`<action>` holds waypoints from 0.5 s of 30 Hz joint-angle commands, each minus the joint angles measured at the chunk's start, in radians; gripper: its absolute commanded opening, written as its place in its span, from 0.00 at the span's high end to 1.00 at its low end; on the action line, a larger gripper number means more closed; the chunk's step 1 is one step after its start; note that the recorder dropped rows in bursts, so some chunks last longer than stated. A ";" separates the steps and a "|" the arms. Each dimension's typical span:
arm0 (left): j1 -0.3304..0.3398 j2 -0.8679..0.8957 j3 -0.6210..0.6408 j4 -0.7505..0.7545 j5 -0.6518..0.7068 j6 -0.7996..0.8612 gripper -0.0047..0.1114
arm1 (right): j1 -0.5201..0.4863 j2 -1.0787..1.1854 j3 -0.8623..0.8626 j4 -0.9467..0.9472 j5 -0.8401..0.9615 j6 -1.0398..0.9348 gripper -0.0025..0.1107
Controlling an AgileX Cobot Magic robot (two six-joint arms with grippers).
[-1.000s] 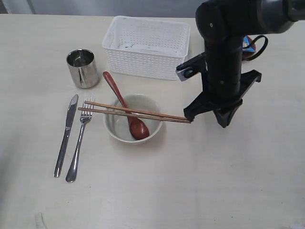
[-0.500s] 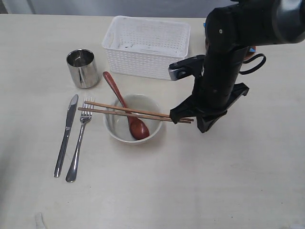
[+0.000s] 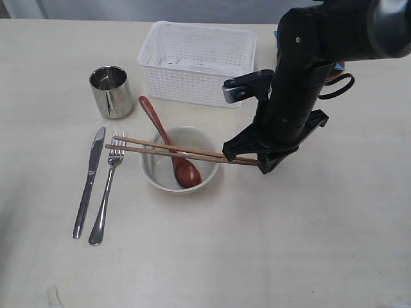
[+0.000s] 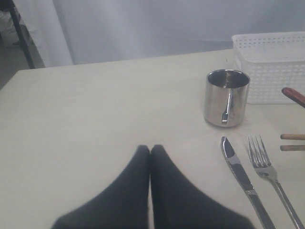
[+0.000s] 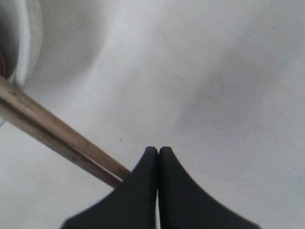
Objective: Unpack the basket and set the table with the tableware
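Seven pieces are laid out on the table [image 3: 308,244] in the exterior view. The bowl [image 3: 151,176] sits near the middle with the spoon [image 3: 153,119] resting head-down inside it, handle leaning out toward 11 o'clock. The two chopsticks [image 3: 192,153] lie side by side across its rim, running from 9 to 3 o'clock. The cup [image 3: 112,96] stands at the bowl's 10 o'clock. The knife [image 3: 87,186] and fork [image 3: 104,199] lie parallel at its 9 o'clock, fork nearer the bowl, and the basket [image 3: 192,83] sits at its 12 o'clock. My right gripper [image 3: 252,158] is down at the bowl's 3 o'clock, right at the chopsticks' ends. In the left wrist view, the left gripper [image 4: 150,149] has its fingers [image 4: 128,191] pressed together with nothing in them, over bare table; cup, knife, fork and a corner of the basket lie beyond. In the right wrist view, the right fingers [image 5: 143,191] are closed tip to tip with nothing between them. The chopsticks run from the bowl's rim up to the side of one finger — touching or just short of it, I can't tell.
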 commanded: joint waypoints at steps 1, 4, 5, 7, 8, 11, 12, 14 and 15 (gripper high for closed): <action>-0.005 -0.002 0.002 0.003 -0.001 -0.002 0.96 | -0.003 -0.013 0.005 0.004 -0.026 -0.004 0.98; -0.005 -0.002 0.002 0.003 -0.001 -0.002 0.96 | -0.003 -0.015 0.005 0.023 -0.036 -0.002 0.98; -0.005 -0.002 0.002 0.003 -0.001 -0.002 0.96 | -0.003 -0.015 0.005 0.027 -0.042 0.000 0.98; -0.005 -0.002 0.002 0.003 -0.001 -0.002 0.96 | -0.003 -0.015 0.005 0.020 -0.032 0.012 0.98; -0.005 -0.002 0.002 0.003 -0.001 -0.002 0.96 | -0.005 -0.015 0.005 0.004 -0.021 0.041 0.98; -0.005 -0.002 0.002 0.003 -0.001 -0.002 0.96 | -0.005 -0.017 0.005 -0.098 0.012 0.128 0.98; -0.005 -0.002 0.002 0.003 -0.001 -0.002 0.96 | -0.005 -0.017 0.005 -0.111 0.024 0.148 0.98; -0.005 -0.002 0.002 0.003 -0.001 -0.002 0.96 | -0.005 -0.019 0.005 -0.132 0.056 0.164 0.98; -0.005 -0.002 0.002 0.003 -0.001 -0.002 0.96 | -0.005 -0.019 0.005 -0.132 0.076 0.164 0.98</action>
